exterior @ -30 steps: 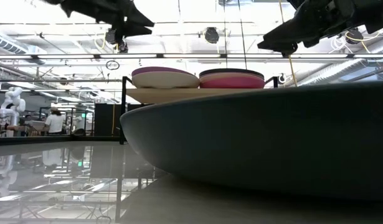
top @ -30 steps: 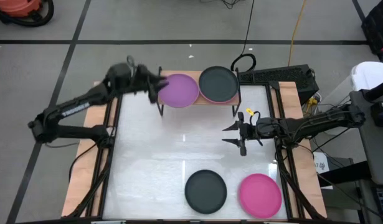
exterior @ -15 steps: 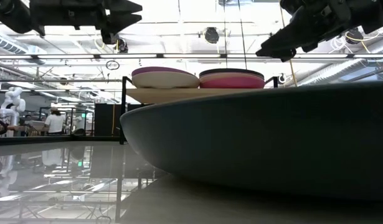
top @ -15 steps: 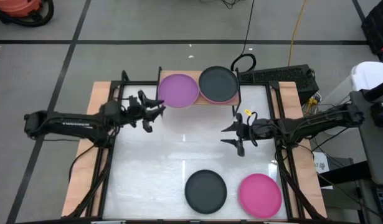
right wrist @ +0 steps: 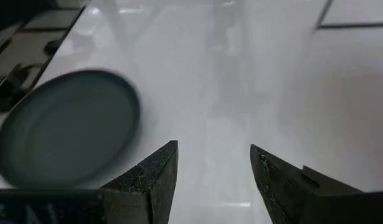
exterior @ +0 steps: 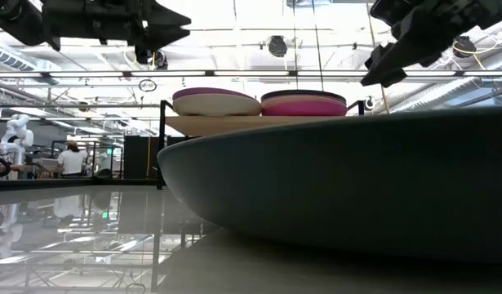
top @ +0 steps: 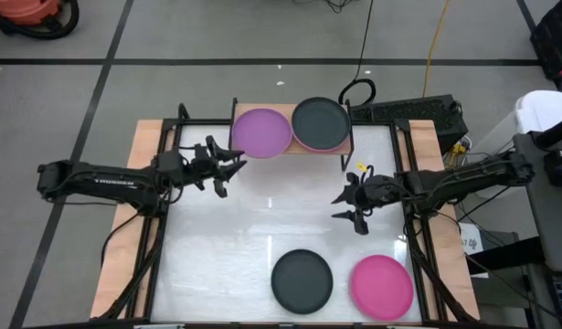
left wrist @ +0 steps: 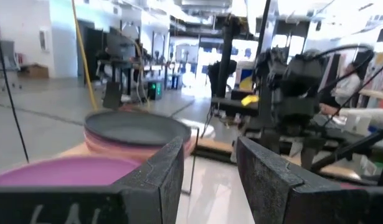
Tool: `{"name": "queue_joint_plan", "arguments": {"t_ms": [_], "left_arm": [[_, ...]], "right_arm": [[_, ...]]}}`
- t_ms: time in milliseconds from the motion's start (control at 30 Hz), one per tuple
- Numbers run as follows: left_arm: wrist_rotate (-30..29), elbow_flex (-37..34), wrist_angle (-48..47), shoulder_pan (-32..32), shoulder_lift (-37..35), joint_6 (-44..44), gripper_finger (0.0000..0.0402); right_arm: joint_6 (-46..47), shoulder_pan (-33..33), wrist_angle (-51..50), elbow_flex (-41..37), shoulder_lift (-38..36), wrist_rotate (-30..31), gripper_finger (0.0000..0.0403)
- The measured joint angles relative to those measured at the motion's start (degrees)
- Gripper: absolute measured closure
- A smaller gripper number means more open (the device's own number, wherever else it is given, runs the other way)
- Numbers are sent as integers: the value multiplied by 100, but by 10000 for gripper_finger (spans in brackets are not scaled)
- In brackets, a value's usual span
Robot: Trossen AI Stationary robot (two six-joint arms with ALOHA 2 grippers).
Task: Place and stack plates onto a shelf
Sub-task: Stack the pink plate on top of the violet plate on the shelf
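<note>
Table (top: 235, 247): white, framed by black rails.
Shelf (top: 346, 146): at the far edge, carrying two stacks, purple plate (top: 261, 132) and grey plate (top: 320, 122) on top.
Loose plates: dark grey plate (top: 302, 280) and magenta plate (top: 382, 285) lay near the front edge, apart.
Right gripper (top: 355, 205): released, empty, mid-table; it should descend squarely over a loose plate's rim.
Left gripper (top: 227, 169): released, empty, beside the shelf, possibly obstructing the approach.

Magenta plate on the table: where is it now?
High view: magenta plate lies at the table's near right corner, beside the dark grey plate, below the open right gripper.
</note>
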Motion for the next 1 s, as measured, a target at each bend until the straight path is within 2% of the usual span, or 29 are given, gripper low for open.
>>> {"name": "queue_joint_plan", "arguments": {"t_ms": [267,600,833,1000], "left_arm": [[-15,0,-31,0,130,-101,250],[-31,1,-25,-1,210,-125,250],[-28,1,-26,0,206,-211,250],[-28,2,-44,0,206,-207,250]], "right_arm": [[263,570,-299,0,303,-15,220],[1367,1451,-1039,0,834,-28,220],[2254,2133,-972,0,1414,-504,220],[2477,2410,-1063,0,1707,-1022,220]]}}
